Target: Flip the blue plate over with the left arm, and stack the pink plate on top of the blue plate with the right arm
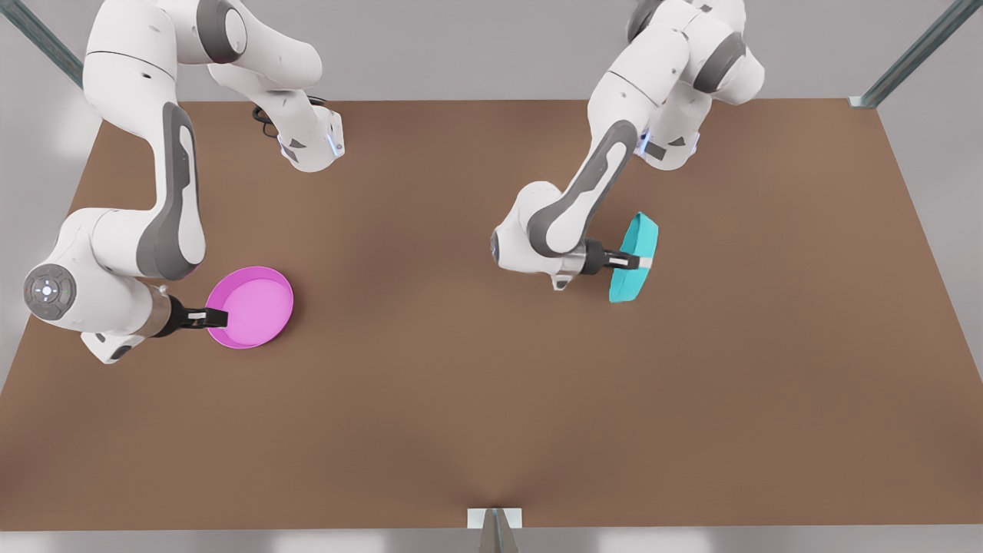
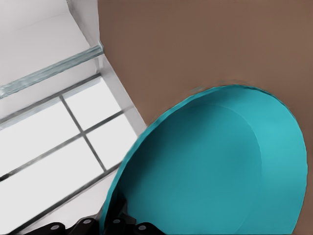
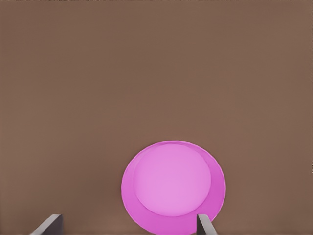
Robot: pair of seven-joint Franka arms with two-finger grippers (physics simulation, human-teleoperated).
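Turquoise round plastic blue plate (image 1: pixel 634 257) held on edge above the brown table (image 1: pixel 461 384), mid-flip, faces sideways | left claw (image 1: pixel 631 263) clamped on its rim | magenta round plastic pink plate (image 1: pixel 251 306) flat, hollow up | right claw (image 1: pixel 217 317) spread wide at its rim, likely readying a grasp.

Bright, even, diffuse light washes the brown bench (image 1: pixel 491 399), with no glare on it. Soft faint shadows sit under the pink plate (image 1: pixel 257 306), toward three o'clock, and beneath the tilted blue plate (image 1: pixel 637 261).
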